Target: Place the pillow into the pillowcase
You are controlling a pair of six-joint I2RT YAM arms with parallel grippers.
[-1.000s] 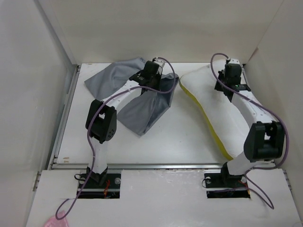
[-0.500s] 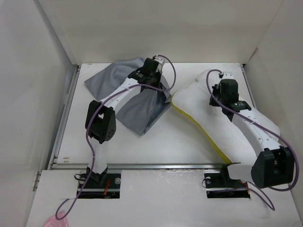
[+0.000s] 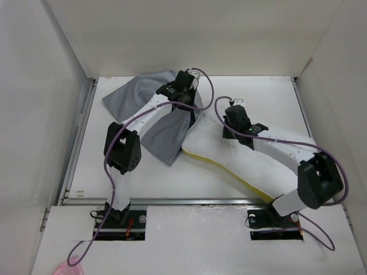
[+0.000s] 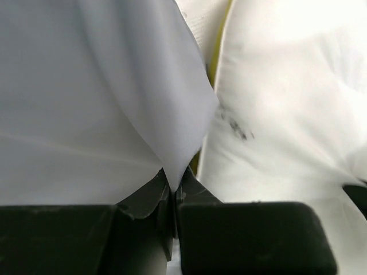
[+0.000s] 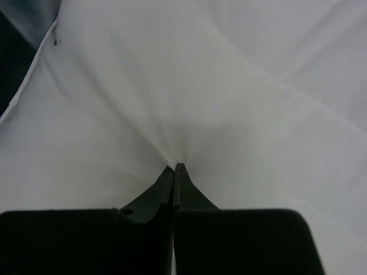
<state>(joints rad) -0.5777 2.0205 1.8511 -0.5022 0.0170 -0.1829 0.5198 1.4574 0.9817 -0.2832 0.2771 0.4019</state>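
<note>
The grey pillowcase (image 3: 132, 94) lies wrinkled at the back left of the table. My left gripper (image 3: 189, 98) is shut on its right edge and holds a fold of it up. In the left wrist view the grey pillowcase (image 4: 103, 97) runs into my left gripper (image 4: 172, 188), with the pillow (image 4: 281, 103) close on the right. The white pillow (image 3: 229, 160), with its yellow band (image 3: 241, 182) along the near side, stretches from the pillowcase's near corner to the right arm. My right gripper (image 3: 230, 127) is shut on its top fabric, and the pillow (image 5: 189, 86) puckers into my right gripper (image 5: 175, 167).
White walls (image 3: 63, 69) enclose the table on the left, back and right. A metal rail (image 3: 183, 200) runs along the near edge by the arm bases. Purple cables (image 3: 209, 94) loop over both arms. Bare tabletop (image 3: 269, 91) shows at the back right.
The right arm has swung left and nearer, dragging the pillow from the right side until its corner meets the pillowcase. The left gripper has held its grip almost in place.
</note>
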